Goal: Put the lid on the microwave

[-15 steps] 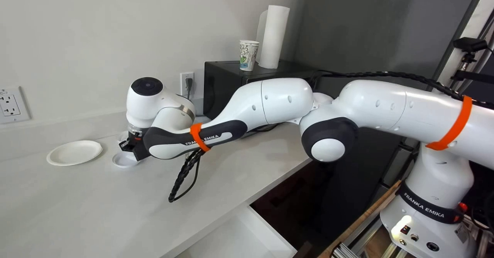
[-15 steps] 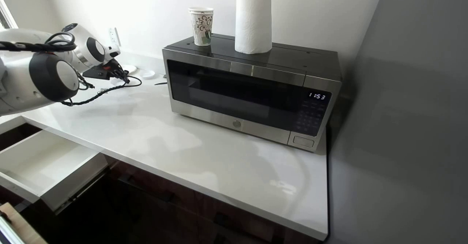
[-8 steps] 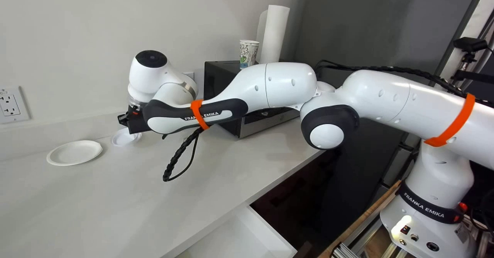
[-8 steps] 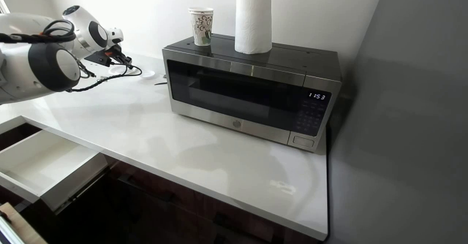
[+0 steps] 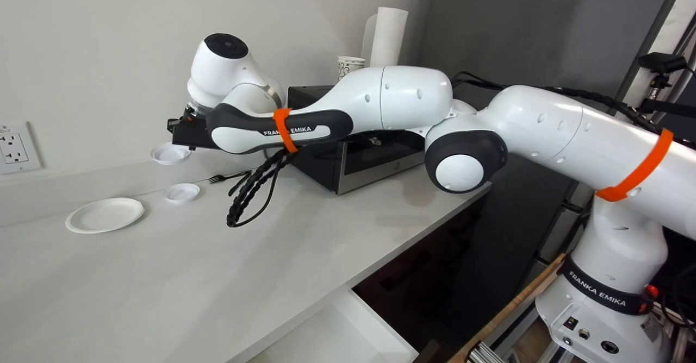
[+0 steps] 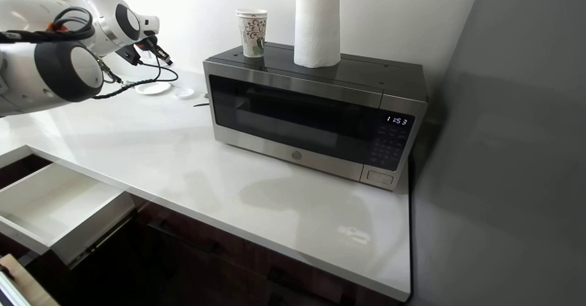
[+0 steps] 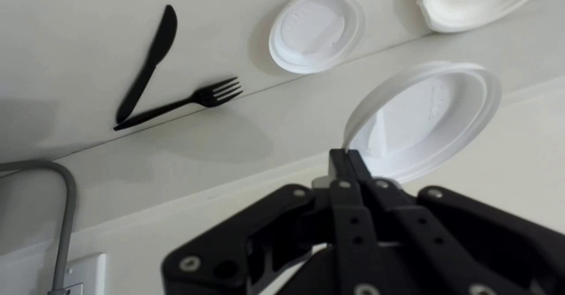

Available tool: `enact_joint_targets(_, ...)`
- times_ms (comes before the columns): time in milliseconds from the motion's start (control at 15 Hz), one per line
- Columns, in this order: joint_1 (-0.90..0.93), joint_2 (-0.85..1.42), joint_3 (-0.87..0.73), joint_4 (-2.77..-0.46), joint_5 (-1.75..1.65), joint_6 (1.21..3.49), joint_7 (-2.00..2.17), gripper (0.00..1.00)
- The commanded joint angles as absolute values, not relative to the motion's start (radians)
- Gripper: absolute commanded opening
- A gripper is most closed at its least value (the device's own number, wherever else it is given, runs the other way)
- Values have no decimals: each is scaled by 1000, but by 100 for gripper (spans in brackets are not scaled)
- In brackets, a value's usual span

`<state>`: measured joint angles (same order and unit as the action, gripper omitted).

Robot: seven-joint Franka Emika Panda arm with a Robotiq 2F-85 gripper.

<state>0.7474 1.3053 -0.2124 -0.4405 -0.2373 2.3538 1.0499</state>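
Observation:
My gripper (image 7: 346,152) is shut on the rim of a shallow round white lid (image 7: 435,118), which hangs tilted beyond the fingertips in the wrist view. In an exterior view this held lid (image 5: 169,154) is well above the counter, under the gripper (image 5: 178,133). Another similar white lid (image 7: 317,31) lies flat on the counter, apart from the gripper. The dark microwave (image 6: 293,113) stands against the wall with its door closed. In an exterior view the arm partly covers the microwave (image 5: 315,156), and the gripper is off to its side.
On top of the microwave stand paper cups (image 6: 252,33) and a paper towel roll (image 6: 317,22). A white plate (image 5: 105,215), a black fork (image 7: 207,95) and a black knife (image 7: 152,58) lie on the counter. An open drawer (image 6: 59,200) juts out below the counter's edge.
The gripper has risen steadily from the counter, carrying the held lid up with it. The other lid and the fork on the counter have come into view from behind the arm.

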Motion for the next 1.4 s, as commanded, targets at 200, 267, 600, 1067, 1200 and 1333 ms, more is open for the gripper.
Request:
enact_joint_targets(200,761,1274,-271,-438,-264,2387,1297,0)
enact_joint_targets(267,757,1264,-240,-438,-244,2333,1267,0)
enact_joint_targets(600,749,1245,-144,-437,-183,2212,1249,0)
enact_joint_targets(1067,778,1244,-116,-437,-163,2221,1348,0)
enact_joint_targets(1200,794,1248,-120,-437,-166,2237,1396,0)
enact_joint_targets(1333,812,1250,-129,-437,-178,2239,1429,0)
